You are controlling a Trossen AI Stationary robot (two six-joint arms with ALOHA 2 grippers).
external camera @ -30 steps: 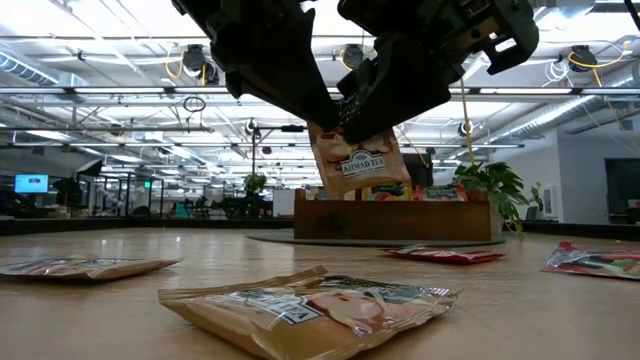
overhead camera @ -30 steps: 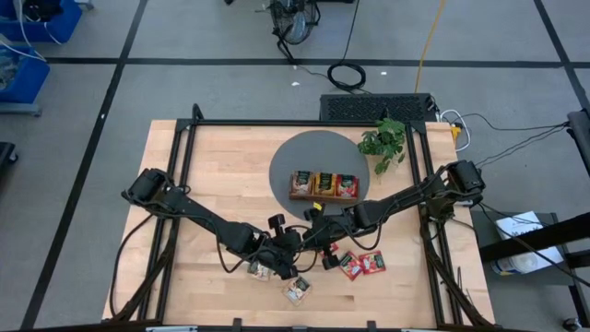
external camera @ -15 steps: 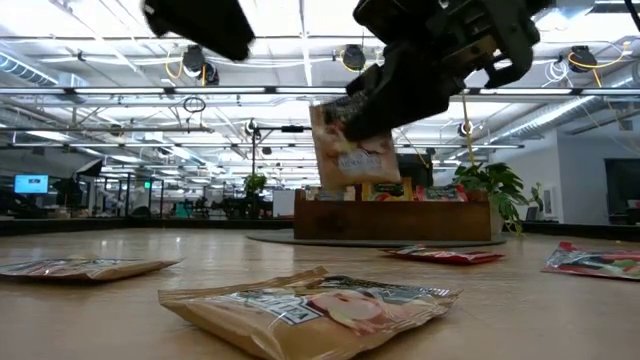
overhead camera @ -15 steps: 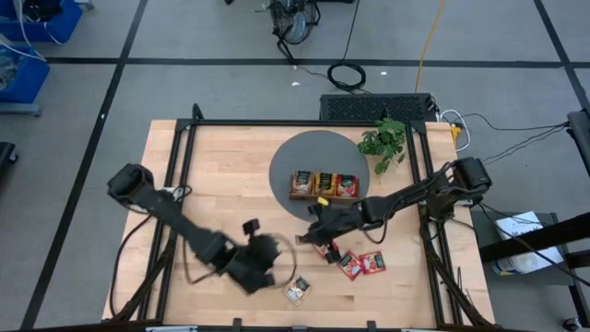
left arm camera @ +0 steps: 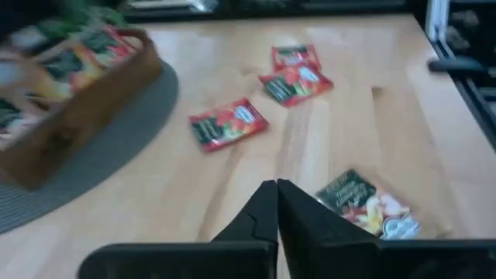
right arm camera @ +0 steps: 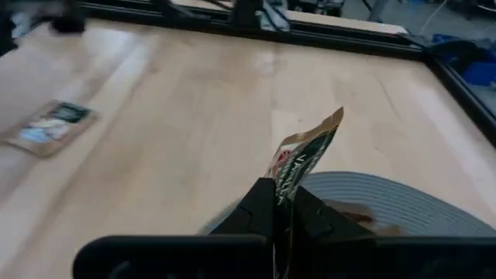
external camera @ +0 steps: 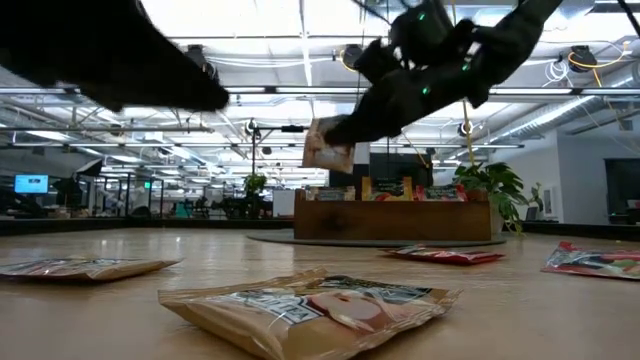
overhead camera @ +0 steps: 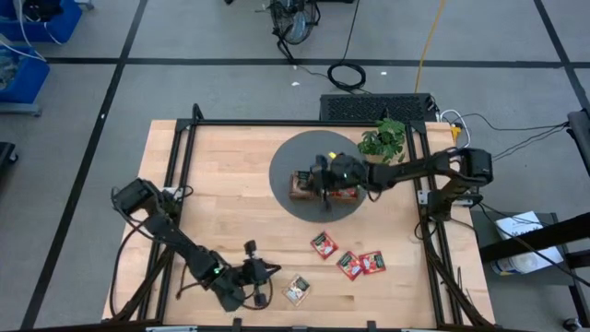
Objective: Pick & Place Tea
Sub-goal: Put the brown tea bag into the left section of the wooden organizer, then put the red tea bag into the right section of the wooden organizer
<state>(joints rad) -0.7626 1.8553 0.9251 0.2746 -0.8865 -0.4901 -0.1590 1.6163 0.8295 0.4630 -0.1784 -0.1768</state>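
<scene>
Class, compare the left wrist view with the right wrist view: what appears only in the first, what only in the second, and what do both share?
Only the left wrist view shows three red tea packets lying on the table. Only the right wrist view shows the right gripper shut on a beige tea packet held upright above the grey mat. Both show the wooden table, the grey mat, a beige tea packet lying flat, and each arm's own dark fingers pressed together.
</scene>
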